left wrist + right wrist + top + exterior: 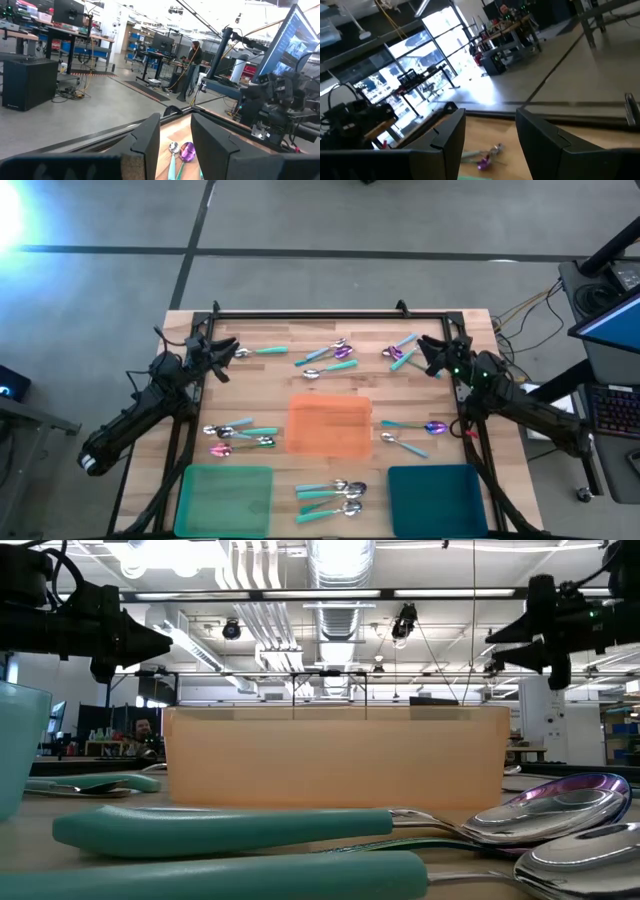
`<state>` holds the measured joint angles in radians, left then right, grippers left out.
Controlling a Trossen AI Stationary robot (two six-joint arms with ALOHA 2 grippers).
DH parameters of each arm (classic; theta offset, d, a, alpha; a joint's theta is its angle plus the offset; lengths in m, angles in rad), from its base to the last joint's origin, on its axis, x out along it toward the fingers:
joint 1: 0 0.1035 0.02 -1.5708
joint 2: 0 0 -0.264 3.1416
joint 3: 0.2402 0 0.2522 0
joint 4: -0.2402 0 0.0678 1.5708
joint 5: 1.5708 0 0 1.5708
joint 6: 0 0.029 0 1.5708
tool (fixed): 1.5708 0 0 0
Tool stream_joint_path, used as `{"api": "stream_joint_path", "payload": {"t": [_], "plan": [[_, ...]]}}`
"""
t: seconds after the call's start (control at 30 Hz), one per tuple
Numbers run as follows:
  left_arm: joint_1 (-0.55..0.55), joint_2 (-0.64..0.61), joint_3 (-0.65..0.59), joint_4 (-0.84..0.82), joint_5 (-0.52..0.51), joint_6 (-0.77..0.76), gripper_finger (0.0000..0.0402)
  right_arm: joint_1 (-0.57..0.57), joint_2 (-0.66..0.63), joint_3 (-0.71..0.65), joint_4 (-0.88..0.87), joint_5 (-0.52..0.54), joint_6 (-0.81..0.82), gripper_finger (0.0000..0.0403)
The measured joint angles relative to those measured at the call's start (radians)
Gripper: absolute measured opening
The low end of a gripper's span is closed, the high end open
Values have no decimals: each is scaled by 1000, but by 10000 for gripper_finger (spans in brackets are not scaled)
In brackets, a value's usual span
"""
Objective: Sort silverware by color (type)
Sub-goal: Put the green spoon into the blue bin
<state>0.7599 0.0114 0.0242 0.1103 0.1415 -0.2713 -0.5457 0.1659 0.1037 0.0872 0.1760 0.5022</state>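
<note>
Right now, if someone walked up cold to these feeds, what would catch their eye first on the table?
Probably the orange tray at the table's centre, with the green tray and teal tray along the near edge, all looking empty. Next, the spoons scattered in loose clusters around the orange tray. Both arms hang above the far corners, left gripper and right gripper open, holding nothing.

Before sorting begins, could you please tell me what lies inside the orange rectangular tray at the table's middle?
From above, the orange rectangular tray holds no spoons: only its bare floor shows. In the low view, its translucent wall hides the inside.
</note>
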Motion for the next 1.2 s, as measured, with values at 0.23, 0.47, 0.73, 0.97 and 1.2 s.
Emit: {"api": "stream_joint_path", "payload": {"t": [0.23, 0.47, 0.73, 0.97, 1.2], "plan": [[0, 0, 0, 0, 0, 0, 95, 0, 176, 182, -185, 6, -126, 164], [0, 0, 0, 0, 0, 0, 95, 0, 373, 377, -562, 54, -71, 164], [0, 0, 0, 0, 0, 0, 95, 0, 534, 474, -870, 97, 198, 164], [0, 0, 0, 0, 0, 0, 95, 0, 606, 474, -887, 79, 111, 164], [0, 0, 0, 0, 0, 0, 95, -1, 681, 497, -856, 48, -114, 164]]}}
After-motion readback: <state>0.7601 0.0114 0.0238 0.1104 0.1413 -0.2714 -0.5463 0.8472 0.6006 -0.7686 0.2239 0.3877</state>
